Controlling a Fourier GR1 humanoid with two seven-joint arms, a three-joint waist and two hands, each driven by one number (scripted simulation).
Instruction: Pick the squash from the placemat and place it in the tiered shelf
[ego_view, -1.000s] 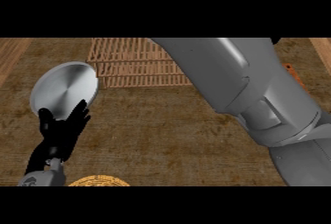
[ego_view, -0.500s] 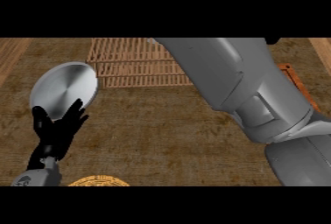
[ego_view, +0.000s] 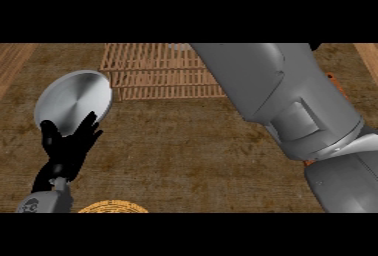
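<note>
The tiered shelf (ego_view: 159, 75) shows as pale wooden slats at the top centre of the counter. My right forearm (ego_view: 288, 105) fills the right side, rising from the lower right corner to the top edge above the shelf; its hand lies beyond the picture's edge. No squash shows. A round woven yellow placemat (ego_view: 112, 207) peeks in at the bottom edge, nothing visible on it. My left hand (ego_view: 68, 145) rests open at the lower left, fingers up, in front of a silver plate.
The silver plate (ego_view: 74, 97) lies at the left, beside the shelf. Thin orange slivers (ego_view: 337, 84) show behind the right forearm; what they belong to is hidden. Brown counter top (ego_view: 184, 150) stretches between the two arms.
The right forearm has shifted very slightly, covering a little more orange at its far side. The left hand has stayed where it was.
</note>
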